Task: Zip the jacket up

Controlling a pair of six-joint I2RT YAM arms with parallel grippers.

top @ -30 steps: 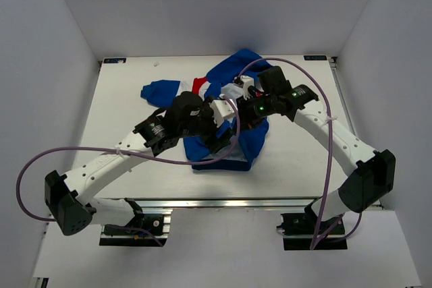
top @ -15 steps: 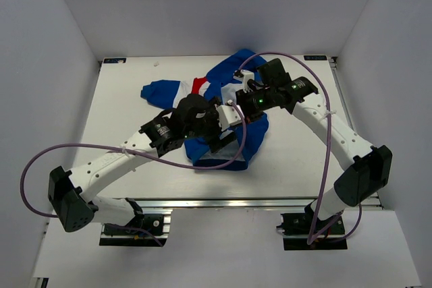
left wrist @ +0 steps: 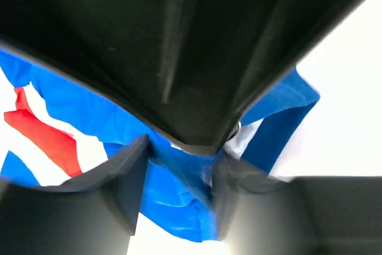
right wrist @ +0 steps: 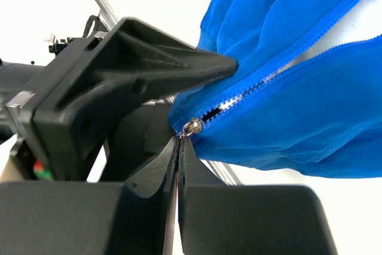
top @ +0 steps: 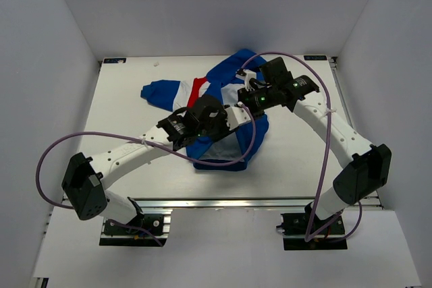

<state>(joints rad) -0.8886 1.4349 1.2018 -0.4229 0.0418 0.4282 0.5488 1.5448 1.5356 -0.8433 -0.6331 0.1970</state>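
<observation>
The jacket [top: 223,75] lies mid-table, blue with a white and red panel [top: 196,86]. My right gripper [top: 248,102] is above its front. In the right wrist view that gripper [right wrist: 179,143] is shut on the pull of the zipper slider [right wrist: 192,126], at the low end of the blue zip teeth [right wrist: 262,82]. My left gripper [top: 236,118] is just beside it over the lower front. In the left wrist view its fingers [left wrist: 128,174] sit on either side of a fold of blue fabric [left wrist: 179,183] that they are still closing on. The zipper itself is hidden in the top view.
The white table [top: 121,112] is walled on three sides. A metal rail [top: 223,202] runs along its near edge, with the arm bases below it. Purple cables [top: 47,166] loop off both arms. The right gripper's black body [left wrist: 179,40] fills the upper left wrist view.
My left arm has swung right and further over the jacket, and its jaws have narrowed onto the blue fold. The right gripper rose slightly toward the back, still pinching the pull.
</observation>
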